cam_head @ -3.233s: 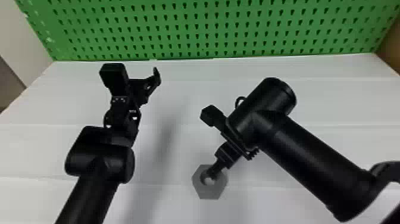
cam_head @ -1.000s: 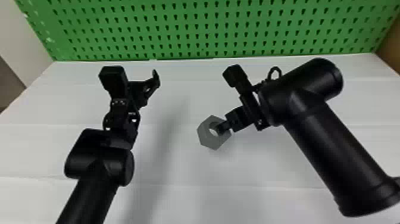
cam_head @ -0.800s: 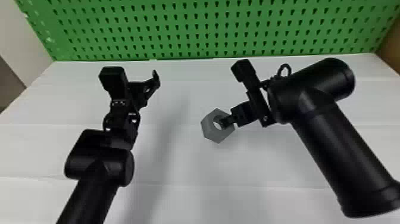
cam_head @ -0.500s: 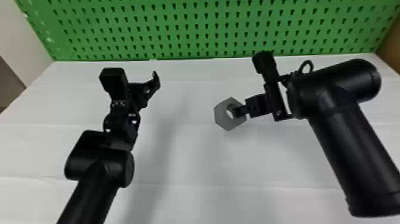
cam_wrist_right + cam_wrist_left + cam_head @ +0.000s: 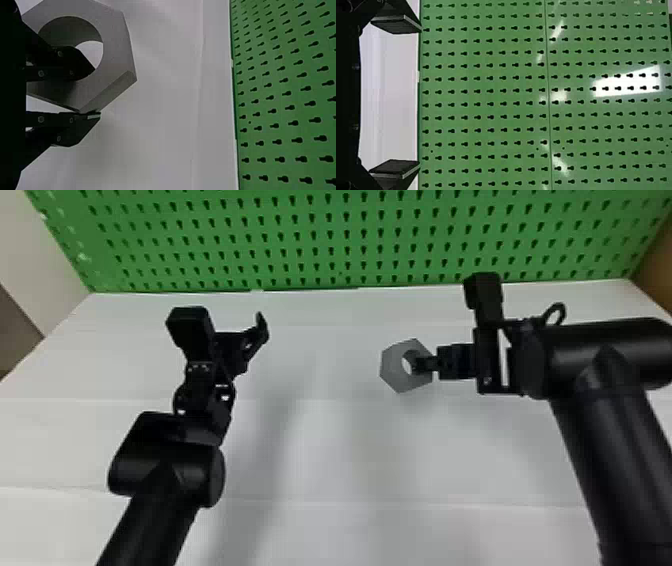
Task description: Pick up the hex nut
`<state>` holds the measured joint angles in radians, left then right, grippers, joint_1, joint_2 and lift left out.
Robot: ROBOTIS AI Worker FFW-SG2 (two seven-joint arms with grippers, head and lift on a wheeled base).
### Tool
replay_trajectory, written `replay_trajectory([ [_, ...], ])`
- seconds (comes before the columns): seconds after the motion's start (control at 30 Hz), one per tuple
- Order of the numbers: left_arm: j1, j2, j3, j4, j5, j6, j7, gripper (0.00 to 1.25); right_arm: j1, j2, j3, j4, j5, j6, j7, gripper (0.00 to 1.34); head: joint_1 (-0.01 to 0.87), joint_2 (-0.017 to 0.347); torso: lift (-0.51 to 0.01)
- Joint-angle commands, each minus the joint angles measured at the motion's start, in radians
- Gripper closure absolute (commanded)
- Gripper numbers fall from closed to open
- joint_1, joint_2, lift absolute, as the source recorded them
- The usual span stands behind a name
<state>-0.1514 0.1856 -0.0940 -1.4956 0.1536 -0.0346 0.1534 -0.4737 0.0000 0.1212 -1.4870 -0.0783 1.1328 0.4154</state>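
Observation:
My right gripper point(image 5: 425, 364) is at the right of the head view, shut on the grey hex nut point(image 5: 394, 367). In the right wrist view one finger of the right gripper point(image 5: 89, 94) passes into the hole of the hex nut point(image 5: 117, 47) and the other presses the nut's outer side, pinching its wall. The nut appears tilted, held over the white table. My left gripper point(image 5: 250, 332) is parked at the left; its fingers stand wide apart in the left wrist view, where the left gripper point(image 5: 395, 97) has nothing between them.
A green pegboard point(image 5: 320, 240) rises along the back edge of the white table point(image 5: 310, 450). A brown surface point(image 5: 657, 265) borders the table at the far right. The left arm stands over the table's left part.
Still gripping the nut, the right arm has moved away from the near part of the table, back and to the right, bringing the nut along. The left arm has stayed almost where it was.

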Motion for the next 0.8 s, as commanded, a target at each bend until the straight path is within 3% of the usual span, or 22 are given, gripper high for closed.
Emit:
replay_trajectory([
  [0.0,0.001,0.000,0.000,0.000,0.001,-0.001,0.000,0.09,0.041,0.001,-0.026,-0.053,-0.031,-0.045,-0.050,0.93,0.785,0.150,-0.080],
  [0.5,0.007,0.000,-0.003,0.000,0.006,-0.007,0.000,0.09,0.173,0.001,-0.132,-0.176,-0.047,-0.191,-0.150,0.93,0.785,0.150,-0.080],
  [0.77,0.007,0.000,-0.004,0.000,0.009,-0.008,0.002,0.09,0.254,0.001,-0.175,-0.216,-0.071,-0.355,-0.207,0.93,0.785,0.150,-0.080],
])
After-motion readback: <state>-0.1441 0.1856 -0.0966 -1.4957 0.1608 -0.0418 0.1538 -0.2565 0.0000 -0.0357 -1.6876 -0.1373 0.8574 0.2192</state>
